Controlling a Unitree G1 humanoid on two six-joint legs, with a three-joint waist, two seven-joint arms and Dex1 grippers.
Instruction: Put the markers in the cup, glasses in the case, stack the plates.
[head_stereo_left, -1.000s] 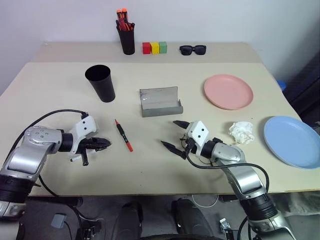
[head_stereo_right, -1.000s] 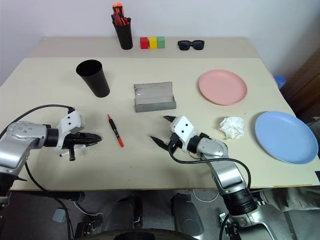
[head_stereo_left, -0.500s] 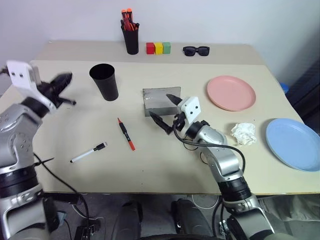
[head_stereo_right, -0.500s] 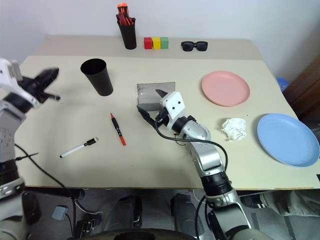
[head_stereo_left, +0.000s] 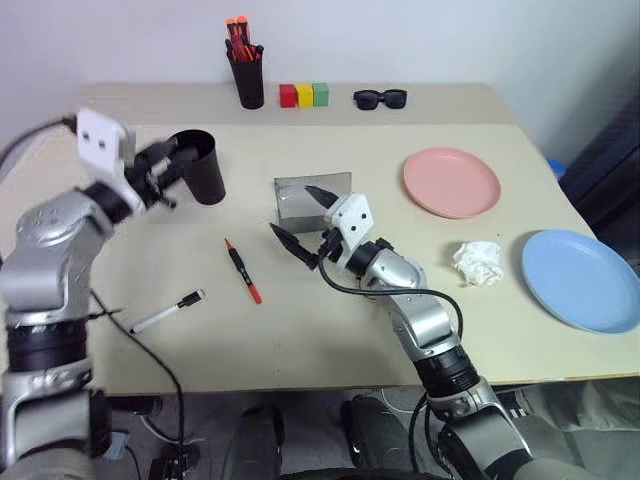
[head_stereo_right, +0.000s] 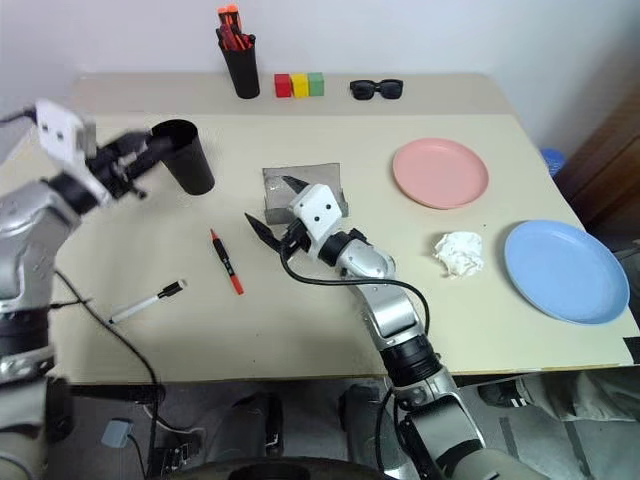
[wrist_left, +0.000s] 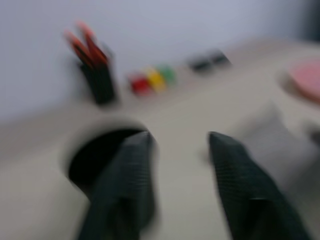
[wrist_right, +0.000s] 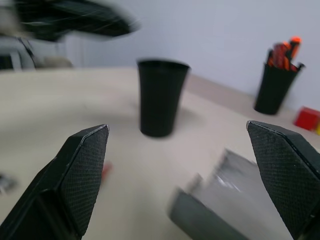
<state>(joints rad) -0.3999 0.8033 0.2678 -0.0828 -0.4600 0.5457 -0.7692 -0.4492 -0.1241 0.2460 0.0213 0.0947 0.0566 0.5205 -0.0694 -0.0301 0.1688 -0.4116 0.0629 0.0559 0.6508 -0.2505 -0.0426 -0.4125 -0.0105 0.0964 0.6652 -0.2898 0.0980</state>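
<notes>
Two slim markers (head_stereo_left: 242, 271), red-black, white black-tipped

Black cup (wrist_right: 159, 97) stands upright between spread claw (wrist_right: 192, 175) fingers (case (wrist_right: 220, 210) nearer).

Beige table (head_stereo_left: 330, 330), white wall (head_stereo_left: 450, 40)

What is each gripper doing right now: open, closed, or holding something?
Left gripper: open, holding nothing, by the cup.
Right gripper: wide open, holding nothing, in front of the case.
</notes>
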